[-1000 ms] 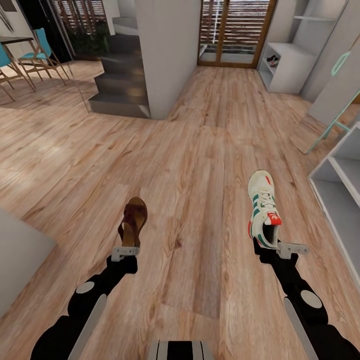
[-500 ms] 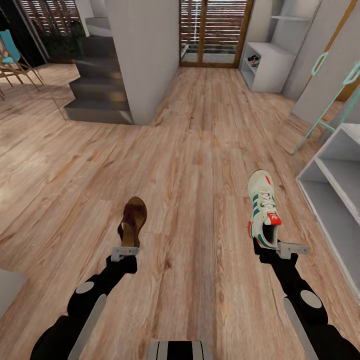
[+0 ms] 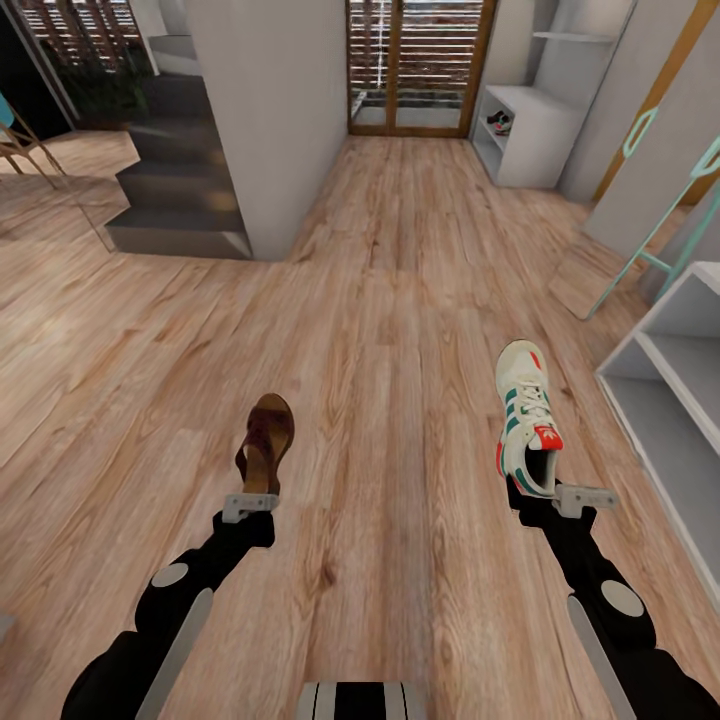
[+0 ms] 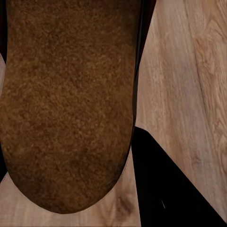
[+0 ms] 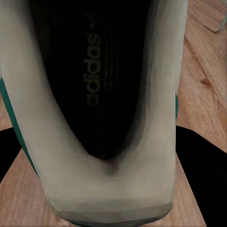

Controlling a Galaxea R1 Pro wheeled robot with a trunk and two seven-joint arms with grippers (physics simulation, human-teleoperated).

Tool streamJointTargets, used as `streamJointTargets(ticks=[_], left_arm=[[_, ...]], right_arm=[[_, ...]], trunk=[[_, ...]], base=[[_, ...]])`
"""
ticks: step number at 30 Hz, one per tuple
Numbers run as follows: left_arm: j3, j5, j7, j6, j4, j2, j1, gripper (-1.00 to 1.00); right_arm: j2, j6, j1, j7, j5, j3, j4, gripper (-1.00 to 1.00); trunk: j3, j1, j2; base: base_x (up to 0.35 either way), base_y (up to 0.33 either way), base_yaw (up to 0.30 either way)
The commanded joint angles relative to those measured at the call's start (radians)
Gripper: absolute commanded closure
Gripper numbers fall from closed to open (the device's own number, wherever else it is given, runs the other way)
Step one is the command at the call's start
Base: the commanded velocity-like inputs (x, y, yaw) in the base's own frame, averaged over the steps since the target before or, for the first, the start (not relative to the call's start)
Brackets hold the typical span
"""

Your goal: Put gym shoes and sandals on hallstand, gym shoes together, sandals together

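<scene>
Left gripper (image 3: pixel 250 503) clamped on the sandal's (image 3: pixel 266 442) heel; right gripper (image 3: pixel 548 494) clamped on the sneaker's (image 3: pixel 527 414) heel. Both shoes are held above the wood floor (image 3: pixel 390 330). White shoe rack (image 3: pixel 672 390) at right; second sneaker (image 3: pixel 498 123) in the far white unit (image 3: pixel 520 150).

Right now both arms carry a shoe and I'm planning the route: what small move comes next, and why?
Probably keep rolling forward toward the far white rack: the sandal and sneaker are already held, and another shoe sits there.

I see the sandal (image 3: pixel 266 441) ahead on my left, the gym shoe (image 3: pixel 527 417) on my right, the shoe rack (image 3: pixel 527 130) far beyond.
</scene>
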Motion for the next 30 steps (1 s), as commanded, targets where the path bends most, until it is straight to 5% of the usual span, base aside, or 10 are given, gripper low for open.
streamJointTargets(ticks=[1, 30], left_arm=[[-0.002, 0.002, 0.0, 0.005, -0.001, 0.001, 0.0, 1.0], [0.0, 0.002, 0.0, 0.005, -0.002, 0.0, 0.0, 1.0]], right_arm=[[-0.001, 0.005, 0.0, -0.005, -0.009, 0.001, -0.002, 1.0], [-0.002, 0.006, 0.0, -0.005, -0.013, -0.001, -0.003, 1.0]], trunk=[[-0.001, 0.0, 0.0], [-0.001, 0.0, 0.0]], base=[[0.332, 0.0, 0.0], [0.333, 0.0, 0.0]])
